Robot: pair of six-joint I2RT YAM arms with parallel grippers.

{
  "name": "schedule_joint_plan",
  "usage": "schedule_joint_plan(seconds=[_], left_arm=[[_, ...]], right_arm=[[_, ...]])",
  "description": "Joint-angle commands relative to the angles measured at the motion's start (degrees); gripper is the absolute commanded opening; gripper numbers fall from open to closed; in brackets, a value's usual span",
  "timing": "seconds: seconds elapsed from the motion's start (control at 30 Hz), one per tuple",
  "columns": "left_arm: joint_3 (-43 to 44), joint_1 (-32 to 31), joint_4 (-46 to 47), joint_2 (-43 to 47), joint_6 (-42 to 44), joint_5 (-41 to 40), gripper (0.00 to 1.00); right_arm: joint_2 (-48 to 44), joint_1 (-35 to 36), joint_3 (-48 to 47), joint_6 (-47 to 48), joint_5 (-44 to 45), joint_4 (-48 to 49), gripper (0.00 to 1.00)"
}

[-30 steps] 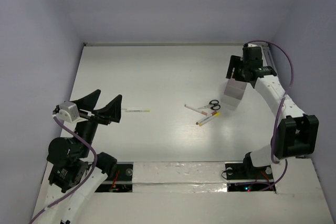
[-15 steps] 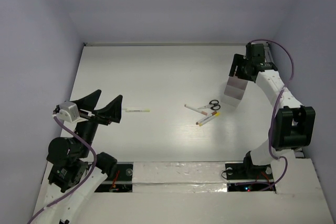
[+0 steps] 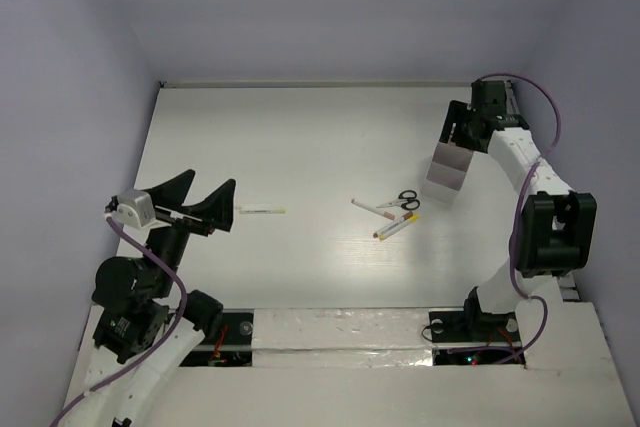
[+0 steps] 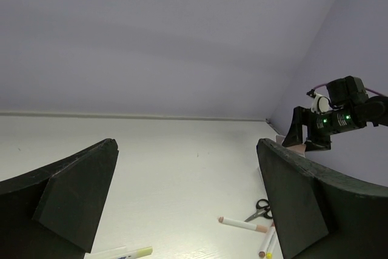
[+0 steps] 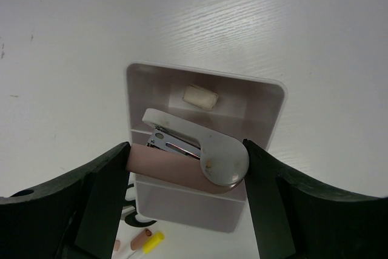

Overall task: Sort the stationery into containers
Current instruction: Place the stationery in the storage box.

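Observation:
My right gripper (image 5: pixel 188 163) is shut lengthwise on a pink-and-white stapler (image 5: pixel 200 153), holding it just over the open top of the white boxy container (image 5: pixel 270 89), which has a small white block (image 5: pixel 200 96) inside. In the top view the right gripper (image 3: pixel 465 132) hangs at the container (image 3: pixel 443 175). Left of the container lie black-handled scissors (image 3: pixel 407 198), a white pen (image 3: pixel 372 207) and two pens side by side (image 3: pixel 397 225). A thin yellow-tipped stick (image 3: pixel 260 211) lies near my left gripper (image 3: pixel 195 205), which stands wide open and holds nothing.
Lavender walls close the table (image 3: pixel 300 127) at the back and both sides. In the left wrist view the scissors (image 4: pixel 262 209) and a pen (image 4: pixel 242 224) lie ahead on the white surface.
The right wrist has shifted slightly toward the back right, still gripping the stapler over the container. The left arm has barely moved.

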State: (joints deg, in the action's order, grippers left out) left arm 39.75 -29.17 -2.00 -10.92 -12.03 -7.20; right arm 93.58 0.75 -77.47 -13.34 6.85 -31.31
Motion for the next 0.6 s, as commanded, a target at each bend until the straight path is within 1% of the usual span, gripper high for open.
schedule_joint_plan(seconds=[0.0, 0.03, 0.07, 0.23, 0.33, 0.4, 0.47, 0.5, 0.57], left_arm=[[-0.2, -0.28, 2.18, -0.95, 0.52, -0.36, 0.99], [-0.2, -0.28, 2.18, -1.03, 0.52, -0.36, 0.99], [-0.2, -0.28, 2.18, -1.21, 0.52, -0.36, 0.99], [-0.28, -0.28, 2.18, -1.48, 0.61, -0.44, 0.99], [-0.2, -0.28, 2.26, -1.65, 0.52, -0.36, 0.99], [-0.28, -0.28, 2.26, -1.74, 0.61, -0.44, 0.99], [-0.28, -0.28, 2.26, -1.91, 0.61, -0.44, 0.99], [-0.37, -0.28, 2.35, -1.91, 0.69, -0.44, 0.99], [-0.37, -0.28, 2.35, -2.18, 0.61, -0.44, 0.99]], right_arm=[[-0.5, -0.58, -3.04, -0.01, 0.53, 3.0, 0.72], [-0.59, -0.58, -2.86, -0.02, 0.97, 3.36, 0.74], [-0.94, -0.58, -2.69, -0.1, 1.14, 3.71, 0.79], [-0.86, -0.58, -3.21, -0.02, 1.76, 4.59, 0.82], [-0.86, -0.58, -3.39, -0.02, 1.76, 4.68, 0.86], [-1.29, -0.58, -3.48, -0.1, 1.59, 4.68, 0.88], [-2.87, -0.58, -2.78, -0.02, -0.07, 5.73, 0.88], [-4.01, -0.58, -0.95, 0.42, -1.65, 8.17, 0.88], [-8.14, -0.06, 1.35, 0.25, -8.06, 10.73, 0.87]])
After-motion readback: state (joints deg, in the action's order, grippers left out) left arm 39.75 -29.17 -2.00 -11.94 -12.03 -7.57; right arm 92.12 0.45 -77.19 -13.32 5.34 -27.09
